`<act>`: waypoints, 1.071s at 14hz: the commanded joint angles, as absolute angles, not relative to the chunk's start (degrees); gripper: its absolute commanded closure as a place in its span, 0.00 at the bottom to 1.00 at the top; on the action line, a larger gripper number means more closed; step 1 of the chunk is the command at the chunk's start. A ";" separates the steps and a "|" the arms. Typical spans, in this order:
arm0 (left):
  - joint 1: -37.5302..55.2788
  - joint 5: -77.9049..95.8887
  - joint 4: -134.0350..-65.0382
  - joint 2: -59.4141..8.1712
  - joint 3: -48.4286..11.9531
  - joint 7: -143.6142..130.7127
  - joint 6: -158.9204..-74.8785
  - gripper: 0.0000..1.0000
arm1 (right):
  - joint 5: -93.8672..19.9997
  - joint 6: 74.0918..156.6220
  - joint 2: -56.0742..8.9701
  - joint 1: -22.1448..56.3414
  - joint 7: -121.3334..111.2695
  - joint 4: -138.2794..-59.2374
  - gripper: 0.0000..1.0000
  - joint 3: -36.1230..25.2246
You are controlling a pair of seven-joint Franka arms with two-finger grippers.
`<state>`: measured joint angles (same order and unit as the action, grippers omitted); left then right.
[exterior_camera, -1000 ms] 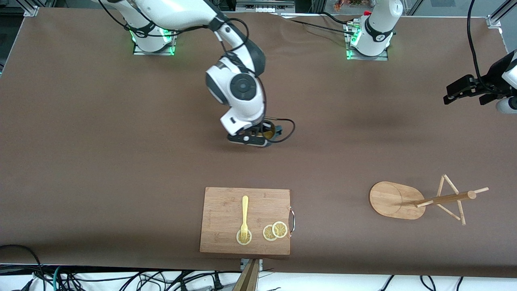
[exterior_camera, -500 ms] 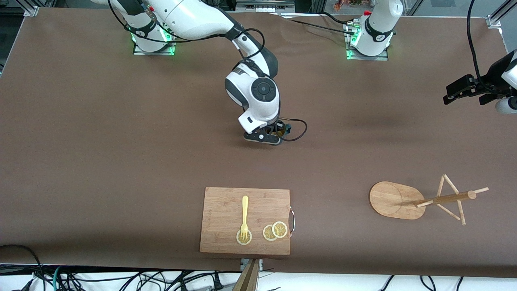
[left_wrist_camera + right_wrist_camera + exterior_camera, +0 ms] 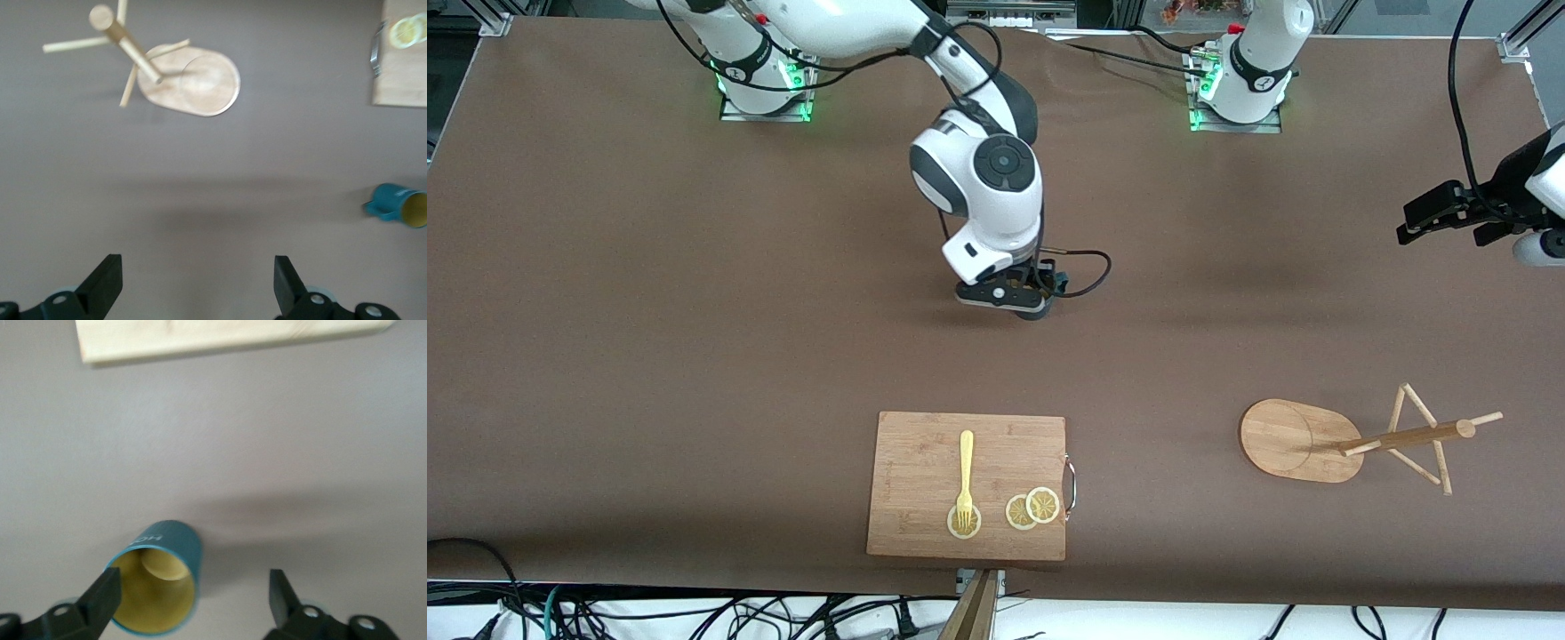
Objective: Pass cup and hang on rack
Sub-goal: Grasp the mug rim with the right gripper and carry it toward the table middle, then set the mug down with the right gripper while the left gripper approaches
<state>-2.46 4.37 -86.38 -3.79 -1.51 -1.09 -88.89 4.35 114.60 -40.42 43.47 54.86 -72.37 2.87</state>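
While the play sits mid-surface, start nearest the front camera: the rectangular bamboo cutting board (image 3: 967, 485) with a pale yellow fork (image 3: 965, 476) and round lemon slices (image 3: 1032, 508) is not part of this job and is off the likely path. Toward the left arm's end stands the light bamboo mug rack (image 3: 1352, 439), oval base down, pegs bare, nothing hung on it yet. Farther up the brown surface (image 3: 694, 356), the small teal cup (image 3: 157, 585) stands upright on the cloth, yellow inside showing, with the right gripper (image 3: 192, 592) low over it, fingers spread wide and one finger at the rim, gripping nothing. That looks like a drop-off in the middle, where both arms can reach. Over the left arm's end hangs the left gripper (image 3: 197, 287), jaws wide and empty, waiting. Its wrist view shows cup and rack well apart, bare cloth between, handle pointing toward the rack's end
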 commanded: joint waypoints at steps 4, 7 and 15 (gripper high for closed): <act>-2.20 12.66 -97.99 -1.93 -1.85 0.00 -97.38 0.00 | 5.10 87.16 -27.35 40.87 42.12 -73.92 0.00 -4.37; -2.20 12.57 -104.12 -2.28 -1.85 0.00 -100.70 0.00 | 5.01 77.54 -23.83 40.87 30.72 -73.92 0.00 -12.45; -2.29 13.00 -117.73 1.30 -7.37 0.70 -113.33 0.00 | -7.26 76.29 -17.67 37.45 5.84 -74.96 0.00 -36.37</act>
